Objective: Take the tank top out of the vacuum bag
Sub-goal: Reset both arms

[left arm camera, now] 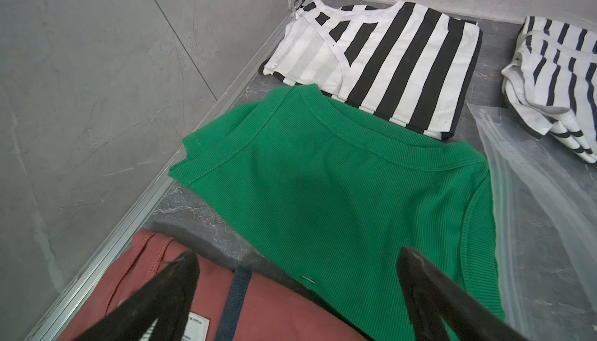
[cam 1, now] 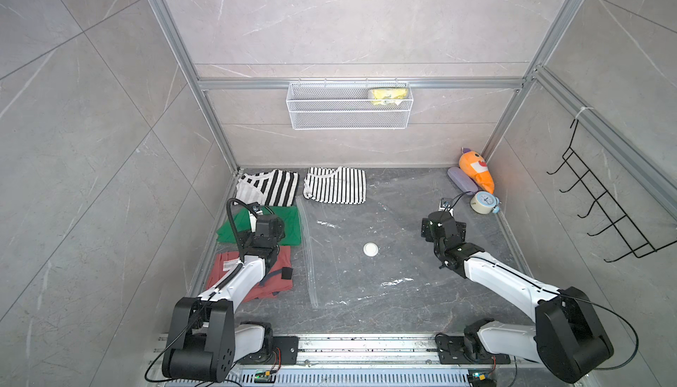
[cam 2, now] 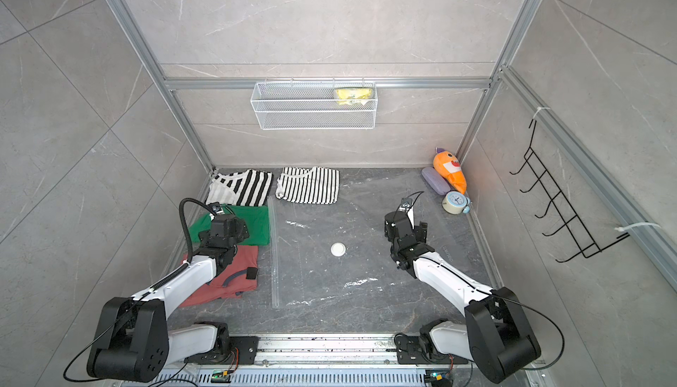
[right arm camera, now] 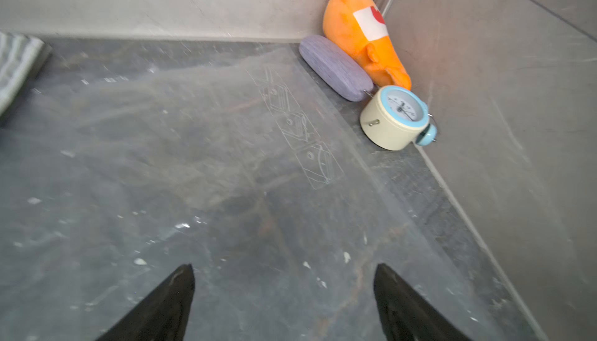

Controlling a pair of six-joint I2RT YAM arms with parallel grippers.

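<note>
Closest up are the left gripper's black fingers, spread wide with nothing between them, hanging over the seam where the red shirt meets the green tank top. So the tank top is right there under and just ahead of the fingertips. It sits on the worktop near the left edge, outside the vacuum bag and just beside the bag's zip edge. Folded, it's wider than deep, with the long side running from the left edge toward the bag and the neckline facing the far edge.

The bag itself lies flat across the middle of the worktop with its white valve facing up, and it looks empty to me. One maybe: the thin-striped top overlaps the bag's far left corner, and I can't tell if it's on the plastic or tucked in. The wide-striped top is in the far left corner.

The right gripper is also spread and empty, over the right part of the bag and well apart from the tank top. The left arm is clearly the nearer one.

My read is that the job looks done and both arms just need to back off.

As for writing, the red shirt has a white label with print too small to read, and the bag has faint line diagrams but no legible words
</note>
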